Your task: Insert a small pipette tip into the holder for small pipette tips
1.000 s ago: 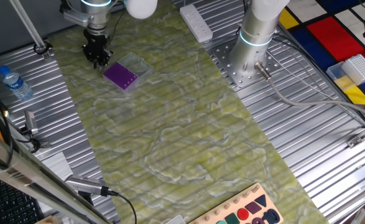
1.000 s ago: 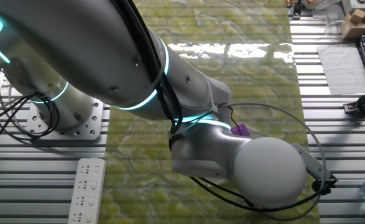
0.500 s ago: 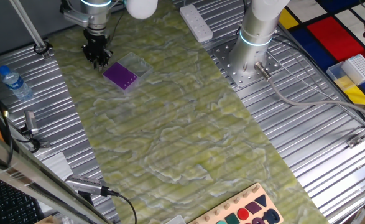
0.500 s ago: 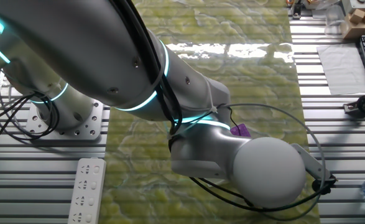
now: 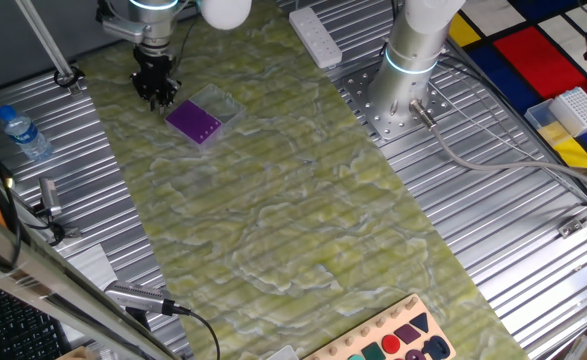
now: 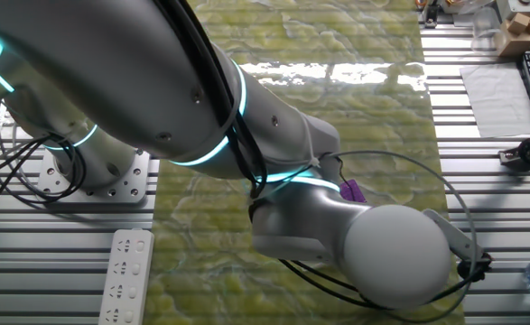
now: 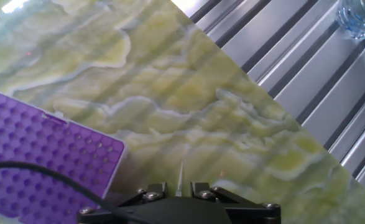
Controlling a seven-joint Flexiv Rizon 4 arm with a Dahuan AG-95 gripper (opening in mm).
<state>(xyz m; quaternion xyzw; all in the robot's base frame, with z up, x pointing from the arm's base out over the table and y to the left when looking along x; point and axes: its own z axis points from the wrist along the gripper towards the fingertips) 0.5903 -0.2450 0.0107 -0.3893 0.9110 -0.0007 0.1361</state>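
One small pipette tip (image 7: pixel 180 179) stays pinched in the closed tool (image 7: pixel 177 191), which has barely shifted over the last second, hovering just beside the purple holder (image 7: pixel 42 152) on the green surface (image 7: pixel 188 106), so insertion remains undone.

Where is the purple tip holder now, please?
In one fixed view, the purple holder lies on the green mat at upper left, just right of the gripper, beside its clear cover.
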